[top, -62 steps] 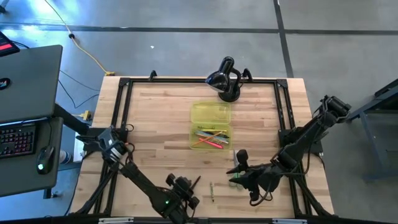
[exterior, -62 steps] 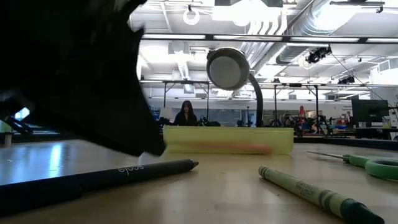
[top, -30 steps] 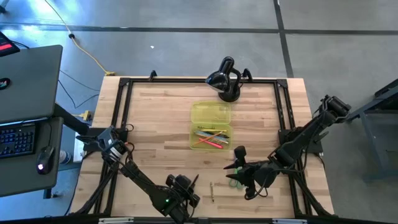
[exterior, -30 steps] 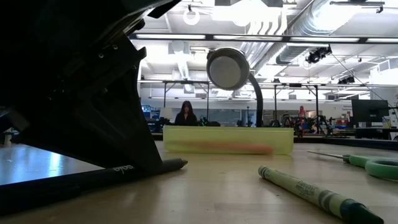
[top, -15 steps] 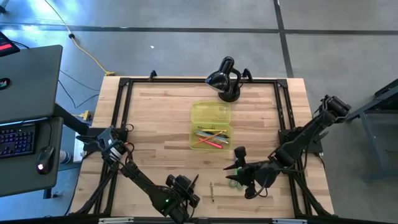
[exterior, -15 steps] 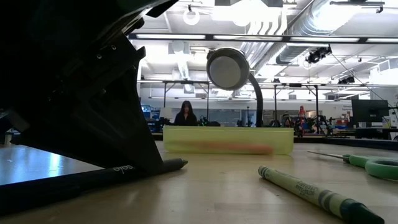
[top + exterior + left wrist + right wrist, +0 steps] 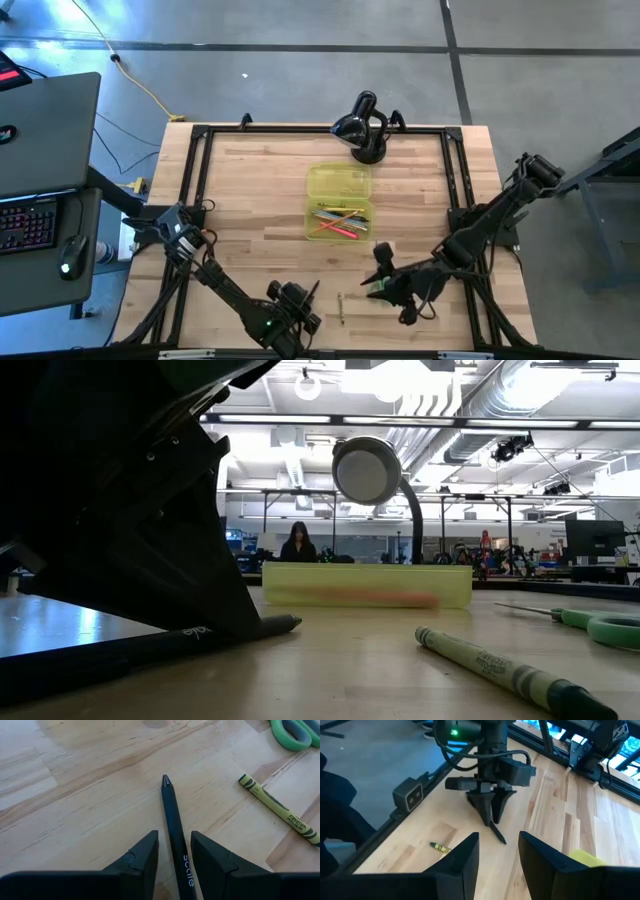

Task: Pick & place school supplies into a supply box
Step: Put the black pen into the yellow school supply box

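Observation:
The supply box lies open mid-table with several coloured pencils in its near half; in the low view the box shows side-on. A black pen lies near the table's near edge, and my left gripper is open around it. A green crayon lies flat just right of it. Green-handled scissors lie flat on the wood. My right gripper hovers over the scissors, open by a narrow gap, touching nothing. My left gripper has the black pen's rear part between its two fingers. The fingers slant down from the near side and lie along the pen. The pen rests flat on the table, its tip pointing away from the gripper.
A black domed lamp-like device stands at the far edge behind the box. A black frame runs round the table. Bare wood lies left of the box. A desk with a keyboard stands off the table's left. A person sits far back in the room.
My right gripper has barely moved over the scissors. The left gripper has moved down around the pen, with the pen on the table.

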Available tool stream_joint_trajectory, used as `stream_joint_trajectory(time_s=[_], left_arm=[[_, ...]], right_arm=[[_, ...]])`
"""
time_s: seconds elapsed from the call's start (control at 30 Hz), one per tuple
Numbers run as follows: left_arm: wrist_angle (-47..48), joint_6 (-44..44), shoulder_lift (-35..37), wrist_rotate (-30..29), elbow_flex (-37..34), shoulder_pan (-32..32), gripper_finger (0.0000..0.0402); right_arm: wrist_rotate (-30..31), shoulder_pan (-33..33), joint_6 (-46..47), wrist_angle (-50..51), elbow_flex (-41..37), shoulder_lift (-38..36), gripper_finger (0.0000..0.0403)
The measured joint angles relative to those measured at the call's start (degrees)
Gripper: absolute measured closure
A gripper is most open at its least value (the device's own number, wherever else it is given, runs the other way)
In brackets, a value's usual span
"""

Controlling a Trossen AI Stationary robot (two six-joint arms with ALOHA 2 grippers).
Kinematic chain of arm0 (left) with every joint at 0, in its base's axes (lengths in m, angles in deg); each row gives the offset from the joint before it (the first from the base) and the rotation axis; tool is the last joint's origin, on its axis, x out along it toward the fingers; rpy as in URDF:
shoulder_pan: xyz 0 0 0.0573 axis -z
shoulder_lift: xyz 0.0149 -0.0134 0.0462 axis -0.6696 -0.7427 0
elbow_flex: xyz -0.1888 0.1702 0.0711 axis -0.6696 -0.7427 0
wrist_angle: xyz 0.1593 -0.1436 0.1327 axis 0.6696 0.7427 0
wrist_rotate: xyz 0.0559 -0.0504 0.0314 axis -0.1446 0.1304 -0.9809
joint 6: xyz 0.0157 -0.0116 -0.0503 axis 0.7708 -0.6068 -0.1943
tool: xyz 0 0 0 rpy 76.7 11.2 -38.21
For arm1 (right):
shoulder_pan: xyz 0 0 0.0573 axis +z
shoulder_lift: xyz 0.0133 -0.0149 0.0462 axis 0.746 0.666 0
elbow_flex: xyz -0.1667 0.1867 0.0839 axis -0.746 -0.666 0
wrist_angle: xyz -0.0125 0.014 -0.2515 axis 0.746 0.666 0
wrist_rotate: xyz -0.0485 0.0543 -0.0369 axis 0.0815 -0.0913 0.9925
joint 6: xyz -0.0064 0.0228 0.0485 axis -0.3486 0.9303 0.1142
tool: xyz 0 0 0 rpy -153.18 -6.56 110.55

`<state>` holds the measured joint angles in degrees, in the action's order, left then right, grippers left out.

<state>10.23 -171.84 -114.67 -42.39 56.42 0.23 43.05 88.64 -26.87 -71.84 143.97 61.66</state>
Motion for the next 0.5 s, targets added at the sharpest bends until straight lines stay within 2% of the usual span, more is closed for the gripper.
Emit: stream_joint_trajectory(time_s=[0.23, 0.5], left_arm=[[-0.83, -0.16, 0.11, 2.63, 0.0, -0.62, 0.025], [-4.14, -0.83, -0.04, -0.27, -0.06, -0.72, 0.025]], right_arm=[[-0.09, -0.6, -0.42, 0.7, 0.0, 0.0, 0.0285], [0.02, -0.67, -0.42, 0.6, 0.0, 0.0, 0.0285]])
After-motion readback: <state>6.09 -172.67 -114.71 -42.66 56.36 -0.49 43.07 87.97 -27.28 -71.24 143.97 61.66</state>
